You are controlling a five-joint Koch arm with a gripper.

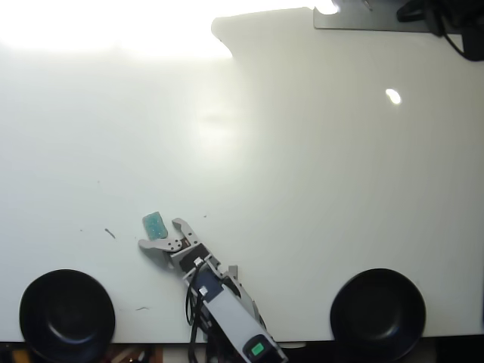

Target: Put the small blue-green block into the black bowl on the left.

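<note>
In the overhead view a small blue-green block (pixel 155 225) lies on the white table, left of centre near the front. My gripper (pixel 160 234) is open. One fingertip lies just left and below the block, the other just right of it, so the block sits at the mouth of the jaws, not held. The arm (pixel 227 310) reaches in from the bottom edge. The black bowl on the left (pixel 66 315) stands at the front left, empty, well below and left of the block.
A second black bowl (pixel 378 312) stands at the front right, empty. Strong glare whitens the table's far left. A grey plate and dark cables (pixel 423 15) sit at the far right corner. Small dark marks dot the table near the block.
</note>
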